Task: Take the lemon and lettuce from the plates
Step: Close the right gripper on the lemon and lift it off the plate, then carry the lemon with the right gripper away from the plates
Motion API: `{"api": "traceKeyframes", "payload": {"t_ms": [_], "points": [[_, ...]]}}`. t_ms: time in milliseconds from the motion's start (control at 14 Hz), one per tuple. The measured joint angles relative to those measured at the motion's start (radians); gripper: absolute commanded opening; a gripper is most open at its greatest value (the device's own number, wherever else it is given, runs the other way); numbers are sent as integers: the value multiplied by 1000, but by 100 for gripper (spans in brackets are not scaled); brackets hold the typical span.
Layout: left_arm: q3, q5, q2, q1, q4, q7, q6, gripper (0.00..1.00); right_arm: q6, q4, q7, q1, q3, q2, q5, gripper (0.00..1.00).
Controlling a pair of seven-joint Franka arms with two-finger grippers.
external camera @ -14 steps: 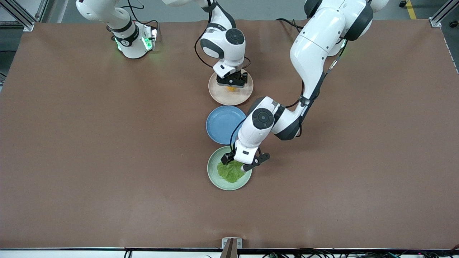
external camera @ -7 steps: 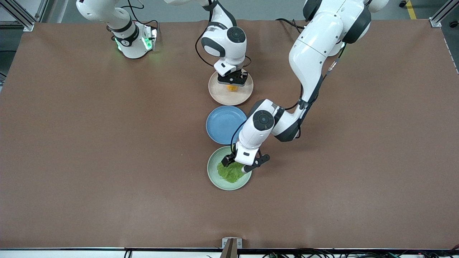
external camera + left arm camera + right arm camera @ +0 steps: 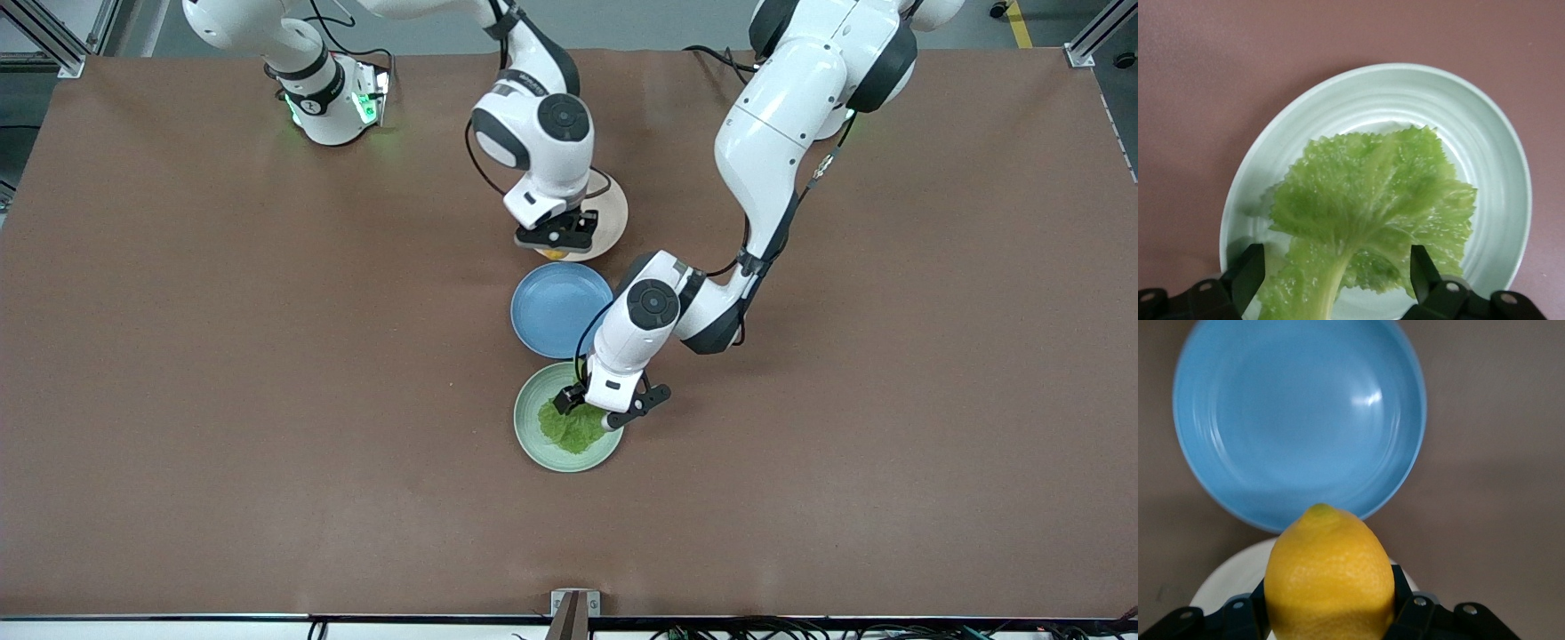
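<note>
Three plates are sitting in a row down the middle of the brown table point(image 3: 222, 356). Nearest the front camera, the mint green plate point(image 3: 533, 444) is carrying the lettuce point(image 3: 569, 428), a crinkled leaf lying flat with its pale stem rib pointing toward the left gripper point(image 3: 594, 412). That gripper is standing low over the plate with its fingers point(image 3: 1248, 273) spread wide, one on each side of the stem, not pinching it; in the left wrist view the lettuce point(image 3: 1371, 213) is filling most of the green plate point(image 3: 1498, 167). Next farther along, the blue plate point(image 3: 542, 311) is lying between the other two. Farthest, the beige-pink plate point(image 3: 613, 218) is showing partly under the right arm. The right gripper point(image 3: 556, 242) is hanging over that plate's edge toward the blue plate, squeezing the lemon point(image 3: 555, 254) between its fingers. In the right wrist view the lemon point(image 3: 1330, 577) is sitting clamped, with the blue plate point(image 3: 1298, 413) beyond it.
</note>
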Motion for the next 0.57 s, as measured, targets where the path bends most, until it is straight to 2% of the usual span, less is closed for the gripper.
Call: {"api": "traceKeyframes", "payload": {"t_ms": [286,571], "points": [[0,0,1,-1,1,0,1,64,-51,-1,-238,-196,-4,-70,0,1],[0,0,0,-1,5,0,6,40,-69,-2,-418,-409,-7,-94,-1,1]]}}
